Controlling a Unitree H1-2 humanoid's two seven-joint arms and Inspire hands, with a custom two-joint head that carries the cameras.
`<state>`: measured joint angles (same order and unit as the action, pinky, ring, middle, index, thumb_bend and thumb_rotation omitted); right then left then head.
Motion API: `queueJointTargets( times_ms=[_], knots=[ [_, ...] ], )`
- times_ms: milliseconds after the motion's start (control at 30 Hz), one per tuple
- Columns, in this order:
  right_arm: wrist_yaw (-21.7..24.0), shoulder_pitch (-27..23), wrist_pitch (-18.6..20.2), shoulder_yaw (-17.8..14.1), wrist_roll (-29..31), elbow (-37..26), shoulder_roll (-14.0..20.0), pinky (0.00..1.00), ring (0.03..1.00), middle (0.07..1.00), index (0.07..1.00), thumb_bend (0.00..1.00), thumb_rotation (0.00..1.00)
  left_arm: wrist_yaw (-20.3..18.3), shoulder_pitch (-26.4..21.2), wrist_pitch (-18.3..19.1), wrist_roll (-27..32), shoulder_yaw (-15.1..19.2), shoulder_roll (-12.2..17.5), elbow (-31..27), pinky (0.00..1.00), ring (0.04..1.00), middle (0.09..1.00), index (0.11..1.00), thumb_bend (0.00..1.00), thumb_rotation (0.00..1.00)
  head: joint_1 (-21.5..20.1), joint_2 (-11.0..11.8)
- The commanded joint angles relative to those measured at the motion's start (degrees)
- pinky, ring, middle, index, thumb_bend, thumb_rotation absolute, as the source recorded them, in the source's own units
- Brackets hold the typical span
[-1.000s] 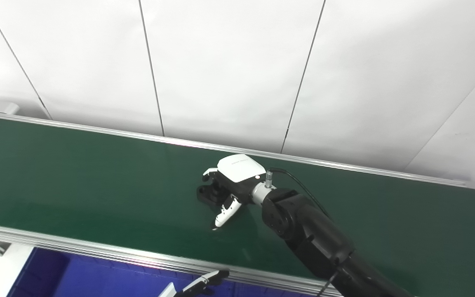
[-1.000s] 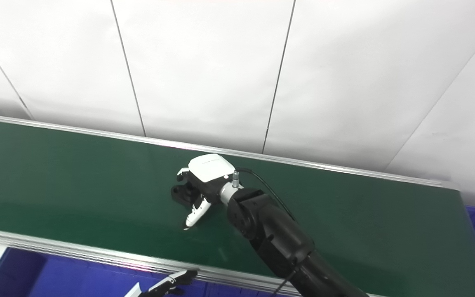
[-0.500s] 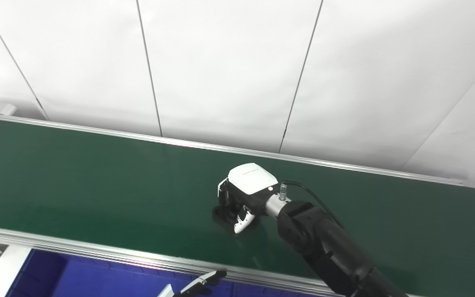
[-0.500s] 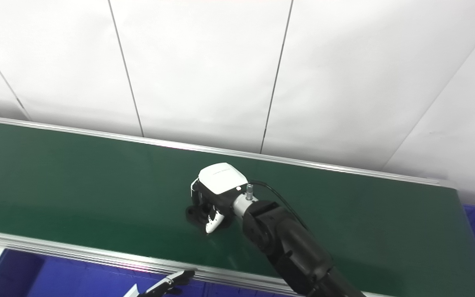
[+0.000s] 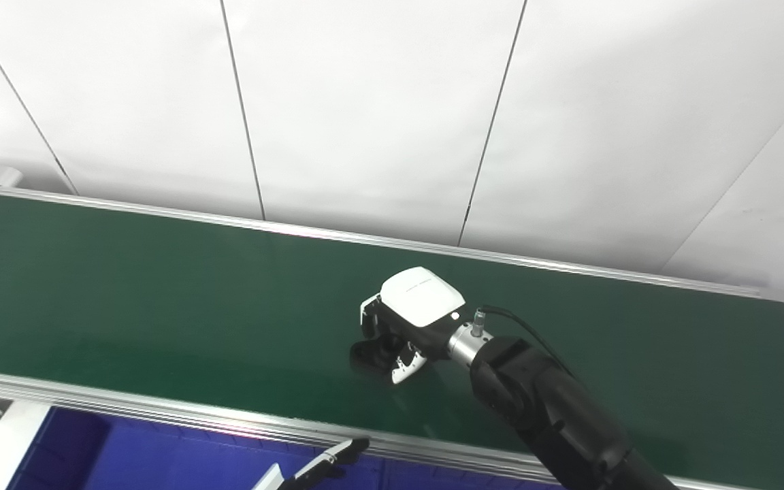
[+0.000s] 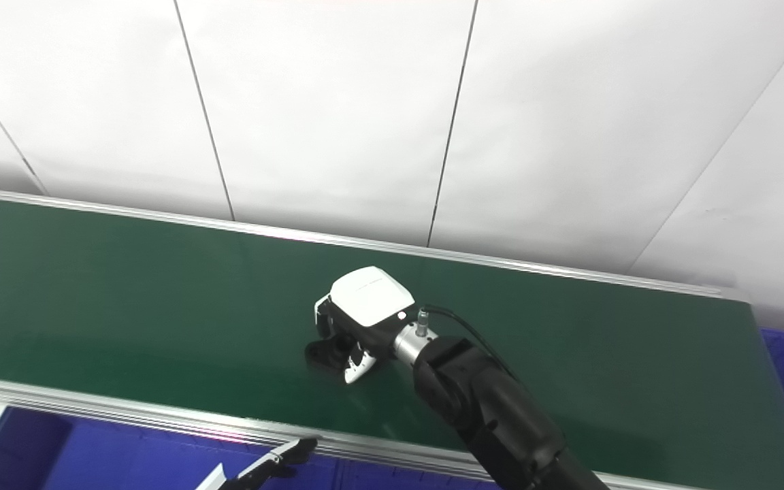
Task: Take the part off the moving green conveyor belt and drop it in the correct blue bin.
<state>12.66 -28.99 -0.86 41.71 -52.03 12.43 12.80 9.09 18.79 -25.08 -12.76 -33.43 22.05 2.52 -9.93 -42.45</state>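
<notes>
Having closed since, right hand (image 5: 402,333) around part (image 5: 368,355)

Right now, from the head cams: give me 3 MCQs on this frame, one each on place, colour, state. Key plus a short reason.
1. Where is the black part?
A. On the green belt, under the right hand
B. Inside a blue bin
C. On the belt's far left end

2. What colour is the shell on the back of the right hand?
A. Red
B. White
C. Yellow

3. What is the right hand doing?
A. Fingers curled down around the part
B. Spread flat, well away from the part
C. Resting inside a bin

Key: 1 A, the part sits mid-belt beneath the hand; 2 B, the shell is white against the black arm; 3 A, the fingers close around the part, which looks to be on or near the belt. The left hand only shows its fingertips at the bottom edge, over a blue bin.
</notes>
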Motion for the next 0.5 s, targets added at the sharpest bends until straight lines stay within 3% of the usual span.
queueJointTargets(
  times_ms=[0, 300, 367, 467],
  knots=[
    [-0.92, -0.5, -2.55, -0.9, 0.53, -2.57, -0.79, 0.27, 0.377, 0.504, 0.529, 0.51, 0.0, 0.5, 0.11, -1.85, 0.09, -0.38, 0.76, -1.91, 0.83, 0.886, 0.922, 0.907, 0.82, 0.59, -0.02, -0.07],
    [6.1, 1.58, 1.68, -6.24, 2.45, -19.37, -1.4, 0.17, 0.363, 0.453, 0.529, 0.51, 0.0, -0.22, 0.8, -1.84, 0.02, 0.17, 0.66, -2.58, 0.83, 0.89, 0.926, 0.909, 0.82, 0.61, -0.56, -0.51],
    [9.31, 1.83, 3.77, -7.98, 2.59, -23.78, -1.67, 0.19, 0.39, 0.501, 0.493, 0.51, 0.0, -0.3, 0.89, -1.84, 0.12, 0.33, 0.56, -2.68, 0.83, 0.889, 0.925, 0.907, 0.83, 0.61, -0.66, -0.5],
    [14.2, 2.29, 7.67, -10.54, 1.72, -30.16, -2.1, 0.23, 0.344, 0.467, 0.541, 0.51, 0.0, -0.21, 0.83, -1.84, -0.19, 0.38, 0.64, -2.69, 0.83, 0.889, 0.925, 0.907, 0.83, 0.61, -0.91, -0.79]
  ],
)
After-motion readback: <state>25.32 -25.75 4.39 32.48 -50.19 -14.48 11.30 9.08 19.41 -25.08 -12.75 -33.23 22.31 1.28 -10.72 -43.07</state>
